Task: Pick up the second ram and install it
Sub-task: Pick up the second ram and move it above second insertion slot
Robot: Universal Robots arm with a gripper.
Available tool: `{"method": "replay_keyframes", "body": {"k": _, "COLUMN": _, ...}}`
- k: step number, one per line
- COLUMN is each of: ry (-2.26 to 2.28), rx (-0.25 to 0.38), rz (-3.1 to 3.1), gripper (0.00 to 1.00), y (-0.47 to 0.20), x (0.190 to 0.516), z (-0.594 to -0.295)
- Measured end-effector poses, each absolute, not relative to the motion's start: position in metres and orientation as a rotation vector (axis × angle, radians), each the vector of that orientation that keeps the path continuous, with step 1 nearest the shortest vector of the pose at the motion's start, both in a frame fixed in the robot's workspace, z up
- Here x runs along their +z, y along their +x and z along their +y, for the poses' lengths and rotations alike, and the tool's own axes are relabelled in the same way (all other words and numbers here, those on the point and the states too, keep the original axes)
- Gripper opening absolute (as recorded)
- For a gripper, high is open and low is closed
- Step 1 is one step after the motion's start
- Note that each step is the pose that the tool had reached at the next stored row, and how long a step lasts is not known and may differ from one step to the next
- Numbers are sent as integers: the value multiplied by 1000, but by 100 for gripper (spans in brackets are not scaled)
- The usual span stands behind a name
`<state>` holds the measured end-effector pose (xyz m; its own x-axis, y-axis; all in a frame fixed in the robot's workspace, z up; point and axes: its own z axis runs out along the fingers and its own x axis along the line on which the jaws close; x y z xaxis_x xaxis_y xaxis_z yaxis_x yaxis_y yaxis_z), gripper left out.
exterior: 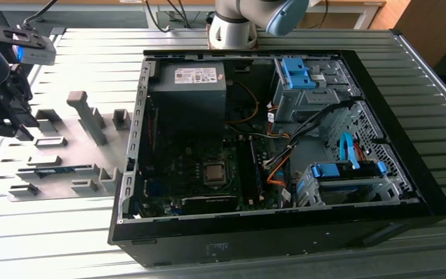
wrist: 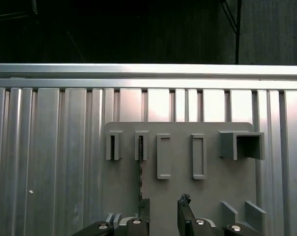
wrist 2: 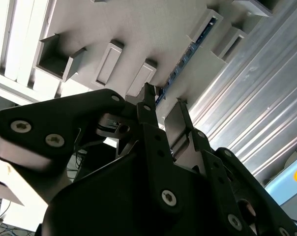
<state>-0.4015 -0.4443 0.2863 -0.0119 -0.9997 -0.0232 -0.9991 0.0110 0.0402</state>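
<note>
Presently the end effector (wrist: 163, 200) hovers released above the gray holder plate (wrist: 212, 196). The second ram (wrist: 140, 172) rests slotted in it, ungrasped.

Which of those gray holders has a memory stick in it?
The slotted holder with the second ram standing on edge in it; the other gray blocks hold nothing.

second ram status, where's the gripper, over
Gripper open, empty, above the gray holder plate. Second ram on edge in its holder blocks, not gripped. Nothing between them.
</note>
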Motion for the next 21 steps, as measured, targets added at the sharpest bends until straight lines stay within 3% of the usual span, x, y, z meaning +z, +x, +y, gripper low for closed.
{"method": "replay_keyframes", "body": {"k": 21, "ry": 2200, "rx": -70, "rz": -2225, "gripper": 36, "y": -402, "x": 279, "z": -445}}
